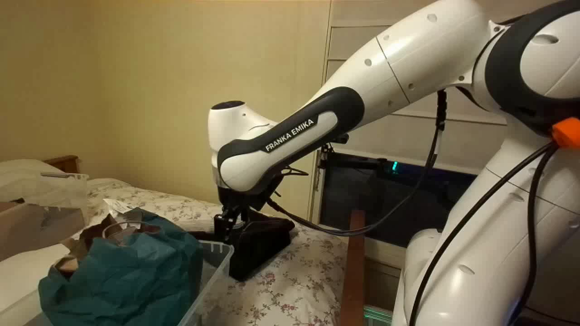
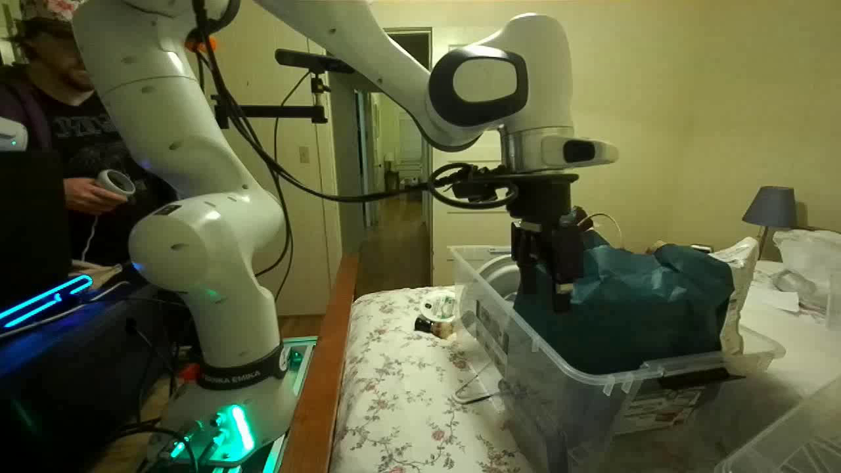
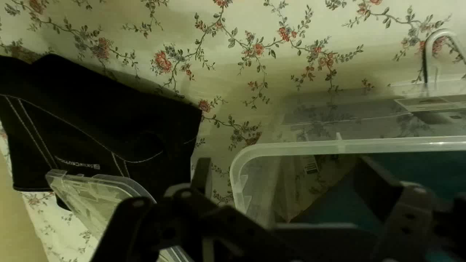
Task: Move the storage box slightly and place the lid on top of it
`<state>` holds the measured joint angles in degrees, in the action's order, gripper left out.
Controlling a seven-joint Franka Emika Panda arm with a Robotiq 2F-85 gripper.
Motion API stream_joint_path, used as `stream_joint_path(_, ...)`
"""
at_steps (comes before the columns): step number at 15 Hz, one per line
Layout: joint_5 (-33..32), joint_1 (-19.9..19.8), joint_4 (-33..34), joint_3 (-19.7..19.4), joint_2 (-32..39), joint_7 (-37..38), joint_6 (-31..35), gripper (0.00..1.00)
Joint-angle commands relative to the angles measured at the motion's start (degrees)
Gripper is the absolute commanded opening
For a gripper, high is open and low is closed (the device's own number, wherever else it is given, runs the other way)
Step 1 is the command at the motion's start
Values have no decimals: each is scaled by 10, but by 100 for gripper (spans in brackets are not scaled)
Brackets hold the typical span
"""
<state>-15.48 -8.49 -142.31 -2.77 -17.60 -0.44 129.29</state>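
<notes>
Black two-fingered mechanical hand (image 3: 284, 178): fingers well apart, clamped on nothing; it straddles the end rim of the large rectangular translucent whitish plastic storage box (image 3: 382, 145), one finger outside that wall, the other toward the interior.
Reason for the straddle: presumably to pinch the rim, a thin edge good for tugging the box a little; closing would be the next move, as I judge it. Whether the fingertips reach below the rim, I cannot tell.
Storage box: upright and uncovered on the soft-looking, cream, floral-clothed bed (image 2: 394, 394), one end under the white robot arm (image 1: 426, 50).
Crumpled teal fabric bag (image 1: 136, 276): stuffed in the box and rising above the rim, so a cover may not sit flat.
Clear ribbed plastic lid (image 3: 91, 198): off the box, just beyond its end, probably set apart so that the box can be shifted first; in the wrist view its corner overlaps the pale-stitched black fabric case (image 3: 91, 138), contact uncertain.
Bed: likely to give, so a dragged box may sink or rumple the cloth; a reddish-brown wooden rail (image 1: 355, 271) edges the robot's side.
Room: yellowish wall (image 1: 158, 90), open doorway (image 2: 410, 230), grey-shaded lamp (image 2: 769, 205), and a dark-clothed person (image 2: 82, 135) with a white ring-shaped controller (image 2: 105, 177).
</notes>
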Motion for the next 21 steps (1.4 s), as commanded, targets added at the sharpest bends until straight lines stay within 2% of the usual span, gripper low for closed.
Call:
stream_joint_path(1,-2,5,1,-5,0,1,-2,100)
stream_joint_path(6,-2,5,1,-5,0,1,-2,100)
stream_joint_path(8,28,14,19,-17,19,-31,0,100)
stream_joint_path(15,80,30,105,-39,116,-120,35,100)
stream_joint_path(21,92,13,185,-47,217,-144,58,100)
